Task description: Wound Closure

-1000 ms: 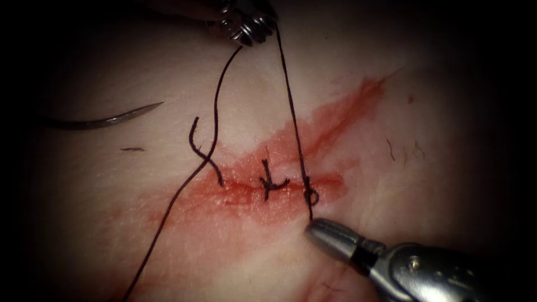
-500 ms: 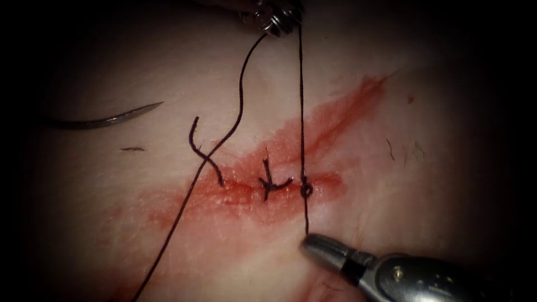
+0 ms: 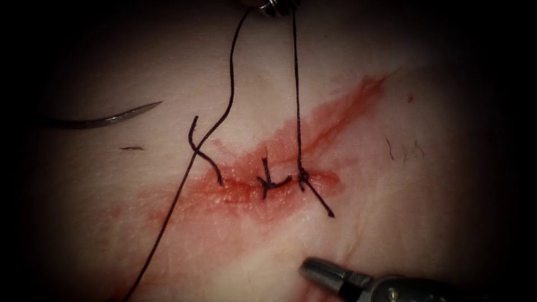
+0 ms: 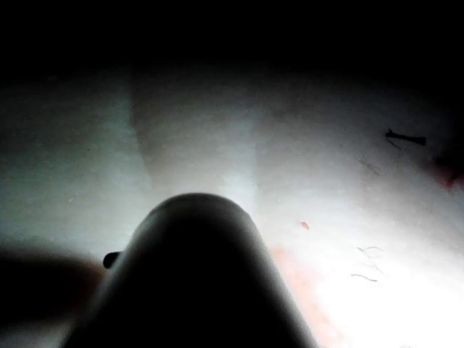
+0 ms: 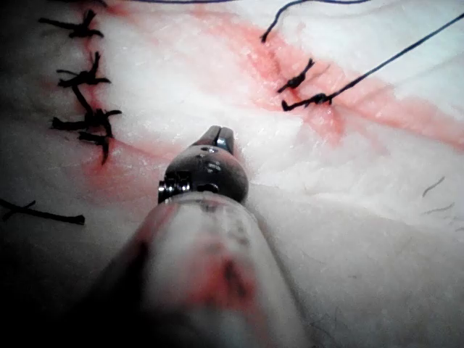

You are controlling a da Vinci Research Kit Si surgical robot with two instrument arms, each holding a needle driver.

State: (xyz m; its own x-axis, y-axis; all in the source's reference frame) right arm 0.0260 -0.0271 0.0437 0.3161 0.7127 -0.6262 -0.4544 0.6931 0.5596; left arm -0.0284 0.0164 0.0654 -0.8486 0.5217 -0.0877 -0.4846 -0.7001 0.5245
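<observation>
The right pincer (image 3: 313,269), closed and empty, has let the thread's (image 3: 295,100) tail drop by the knot (image 3: 302,178); the left pincer (image 3: 275,5) is still clamping thread above it, the needle (image 3: 106,118) lying free.

No legible text, label, brand, number or sign in any view. None on the tissue (image 3: 391,223), none on the metal of the right tool (image 3: 313,268), none on its shaft in the right wrist view.
</observation>
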